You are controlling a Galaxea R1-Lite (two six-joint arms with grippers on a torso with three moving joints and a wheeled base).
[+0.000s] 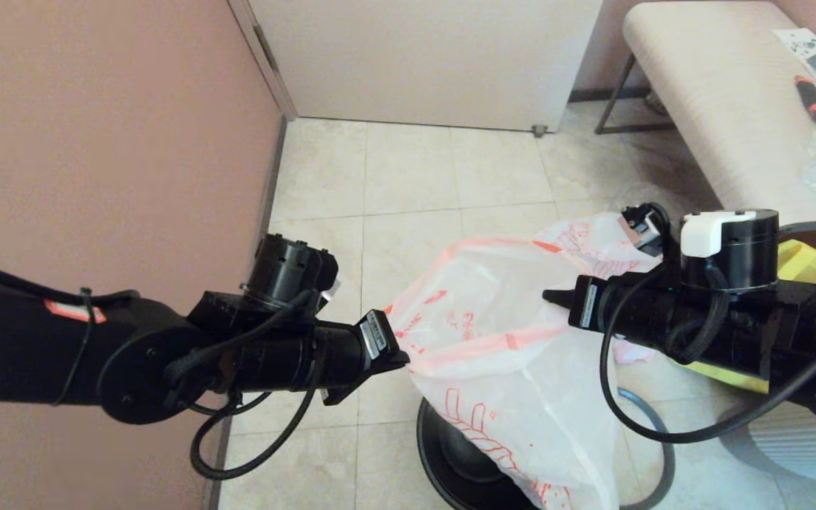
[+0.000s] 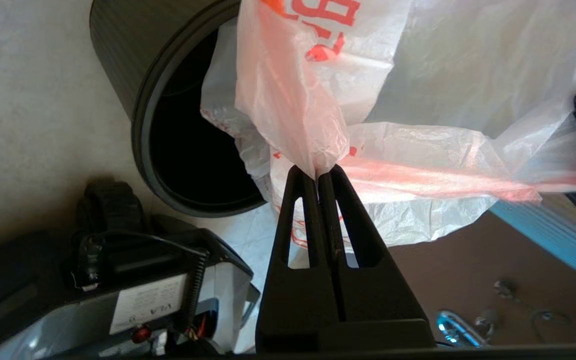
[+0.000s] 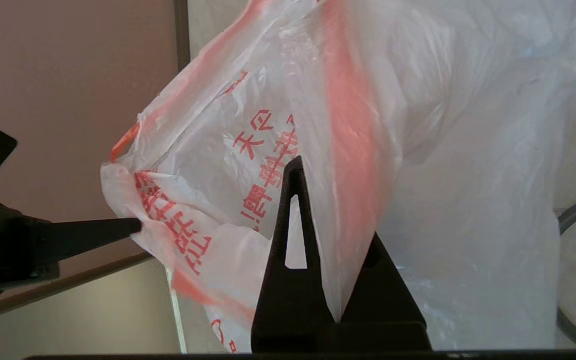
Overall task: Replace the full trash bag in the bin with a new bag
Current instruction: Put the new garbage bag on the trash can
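Both arms reach in level from either side above the floor, their grippers pointing toward each other with a white plastic bag stretched between them. The left gripper [image 2: 316, 175] comes in from the wall side, its 2 fingers [image 2: 302, 210] pressed together and pinching a bunched pinkish fold of the new bag [image 1: 500, 354] at the bag's upper edge; the wrist view shows the film gathered to a point right at the fingertips. The right gripper [image 1: 548, 295] comes in from the opposite side, its 2 fingers [image 3: 292, 215] closed on the other edge of the same bag, with a sheet of film caught in the narrow slit between them and an orange-pink band of the bag running just beside the tip. The bag hangs open and limp between the 2 grips, red-orange characters and a line drawing on its sides, its lower part drooping down over the bin [image 1: 450, 453], which stands on the tiled floor directly below. From the left wrist the bin's [image 2: 168, 125] dark mouth shows beside the hanging film. A loose grey hoop [image 1: 656, 425] lies on the floor beside the bin, under the right arm, with a yellow tote [image 1: 808, 265] behind that arm.
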